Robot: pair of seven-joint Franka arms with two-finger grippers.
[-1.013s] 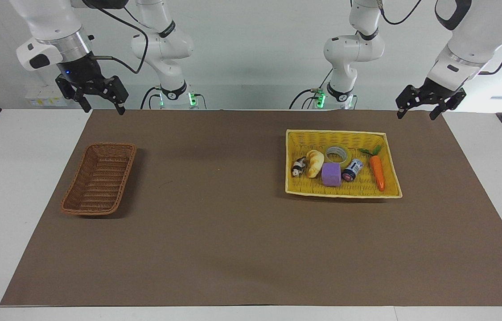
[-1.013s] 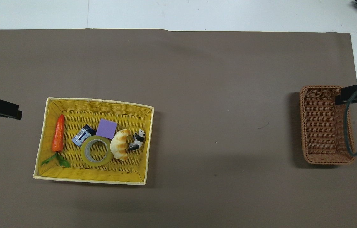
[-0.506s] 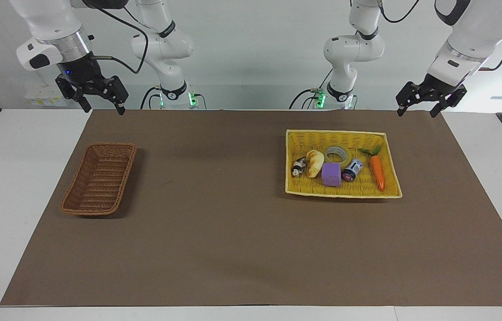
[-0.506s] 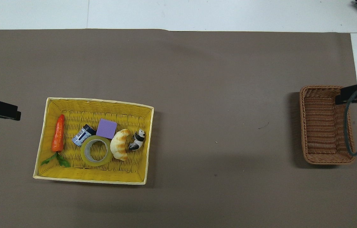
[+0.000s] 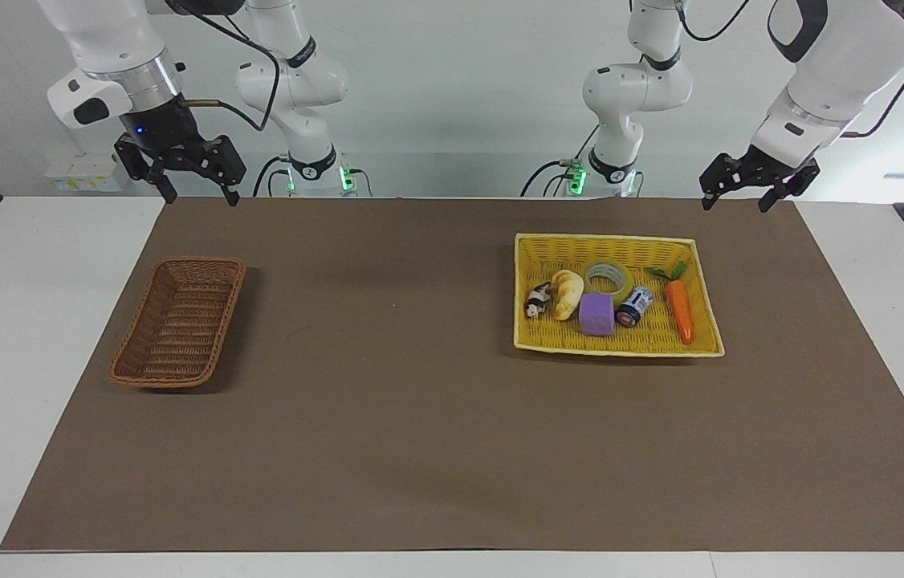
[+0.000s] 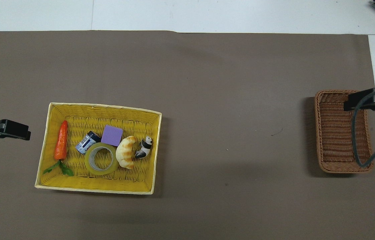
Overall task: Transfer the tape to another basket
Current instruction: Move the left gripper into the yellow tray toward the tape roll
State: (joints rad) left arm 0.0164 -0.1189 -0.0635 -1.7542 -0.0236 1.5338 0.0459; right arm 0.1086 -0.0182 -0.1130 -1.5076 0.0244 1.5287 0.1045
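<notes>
1. Toward the left arm's end of the table: tape [image 5: 609, 278] lying flat in yellow tray [image 5: 534, 343], ring hole up, on the part of the tray nearer the robots.
2. Toward the right arm's end: basket [image 5: 179, 321], nothing in it, well apart from the tray.
3. Progress, judged: nothing done. Tape not yet gripped, lifted, carried or dropped; all steps left.
4. Left gripper [image 5: 734, 196]: raised over the mat edge near the tray's corner, fingers spread wide, holding nothing.
5. Right gripper [image 5: 197, 186]: raised about over the basket, fingers spread wide, holding nothing.
6. Around the tape, all in the tray:
   - cube [image 5: 597, 314] touching or just beside the tape, farther from the robots;
   - can [image 5: 633, 306] just beside, toward the carrot [image 5: 679, 310];
   - croissant [image 5: 568, 294] against the tape, toward the panda [image 5: 537, 302].
7. Obstruction, judged: neighbours crowd three sides of the roll; little room for an outer finger. Likely easier with one finger in the core and one on the rim nearer the robots.
8. Path between tray and basket: bare mat [image 5: 388, 417], nothing standing between.
</notes>
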